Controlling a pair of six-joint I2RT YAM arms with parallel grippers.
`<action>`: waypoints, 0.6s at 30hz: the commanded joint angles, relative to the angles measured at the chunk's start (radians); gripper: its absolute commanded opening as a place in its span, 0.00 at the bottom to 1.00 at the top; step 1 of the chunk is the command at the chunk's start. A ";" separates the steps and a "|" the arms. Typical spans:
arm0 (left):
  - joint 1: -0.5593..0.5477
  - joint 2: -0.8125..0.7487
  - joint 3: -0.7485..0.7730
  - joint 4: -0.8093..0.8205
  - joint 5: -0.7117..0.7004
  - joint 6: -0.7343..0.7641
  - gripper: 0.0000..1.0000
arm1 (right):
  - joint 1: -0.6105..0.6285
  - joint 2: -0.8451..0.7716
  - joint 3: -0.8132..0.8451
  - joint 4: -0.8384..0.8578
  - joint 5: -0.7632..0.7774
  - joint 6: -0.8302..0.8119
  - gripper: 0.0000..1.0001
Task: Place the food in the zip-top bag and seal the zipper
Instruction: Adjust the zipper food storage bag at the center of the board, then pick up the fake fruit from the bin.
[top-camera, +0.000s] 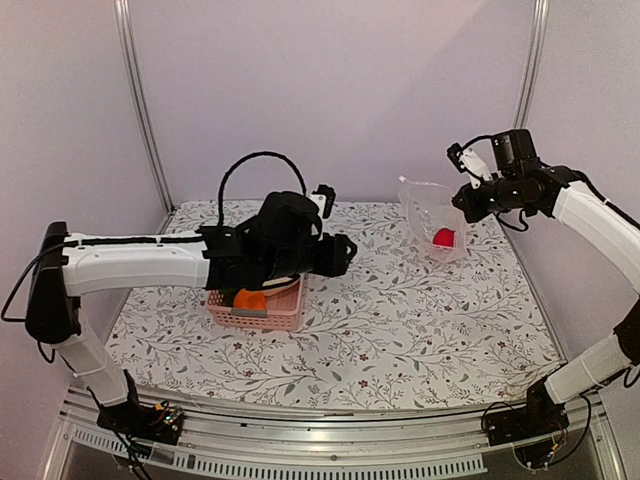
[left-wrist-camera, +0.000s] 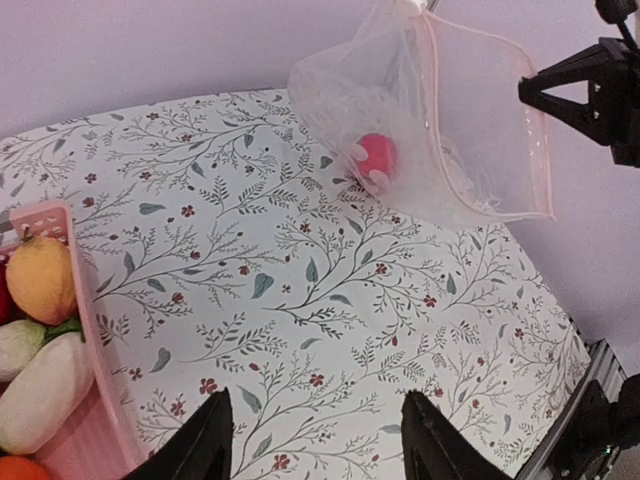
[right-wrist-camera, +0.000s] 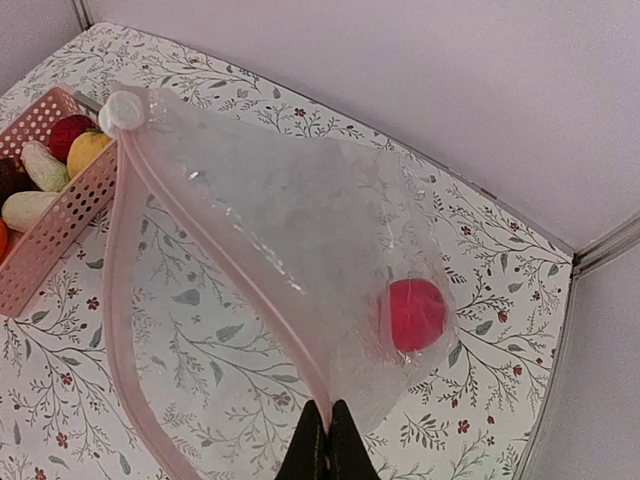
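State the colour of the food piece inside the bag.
The food piece is red, clearest in the right wrist view.

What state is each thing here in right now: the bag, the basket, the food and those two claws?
bag: held up by one edge
zipper: unsealed, mouth gaping
red fruit: inside the bag, at its bottom
basket: upright, holding other food
left gripper: open, empty
right gripper: shut on the bag's edge
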 joint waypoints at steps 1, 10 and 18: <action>0.004 -0.202 -0.161 -0.044 -0.113 0.107 0.57 | -0.001 -0.042 -0.007 -0.017 -0.118 -0.028 0.00; 0.109 -0.378 -0.177 -0.370 -0.295 0.169 0.78 | -0.004 0.016 -0.032 -0.118 -0.117 -0.049 0.00; 0.192 -0.332 -0.208 -0.517 -0.135 0.105 0.82 | -0.004 -0.089 -0.106 -0.083 -0.139 -0.058 0.00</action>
